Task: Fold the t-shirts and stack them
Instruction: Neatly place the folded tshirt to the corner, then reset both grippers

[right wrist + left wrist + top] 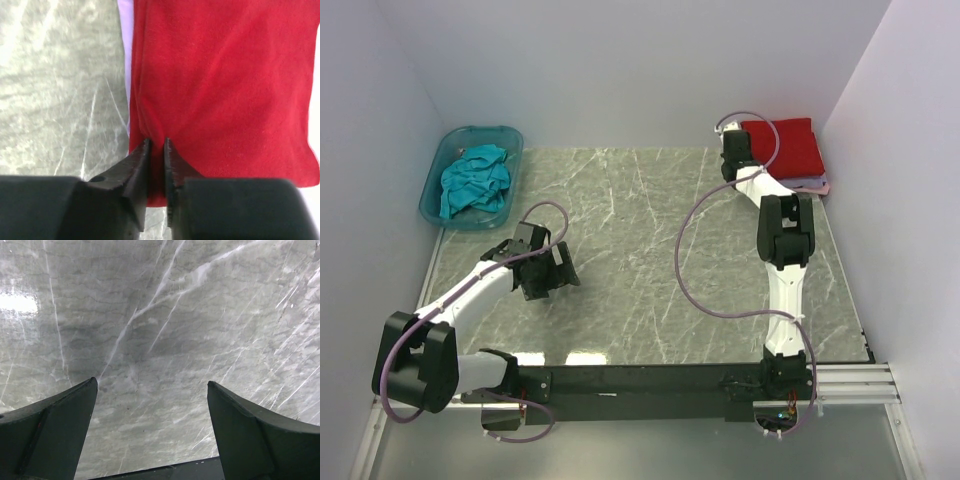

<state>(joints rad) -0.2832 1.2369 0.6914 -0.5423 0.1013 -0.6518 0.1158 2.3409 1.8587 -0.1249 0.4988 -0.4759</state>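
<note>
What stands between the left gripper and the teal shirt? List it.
Only the tub's near wall: the teal shirt lies crumpled inside the tub. Bare table runs from the left gripper, jaws open, to it. The right gripper grips the red shirt far right.

Robotics test cell, not a home: plain white panels [620, 70] wall in a grey marble-patterned tabletop [640, 250] on three sides. The left arm [470, 288] and right arm [786, 285] are bolted to a black rail [640, 380] on aluminium framing [855, 385], and purple cables [682, 262] loop loose. The only domestic items are a teal t-shirt [475, 182] in a plastic tub [512, 135] and a folded deep red t-shirt [792, 145] on a folded lavender cloth.
</note>
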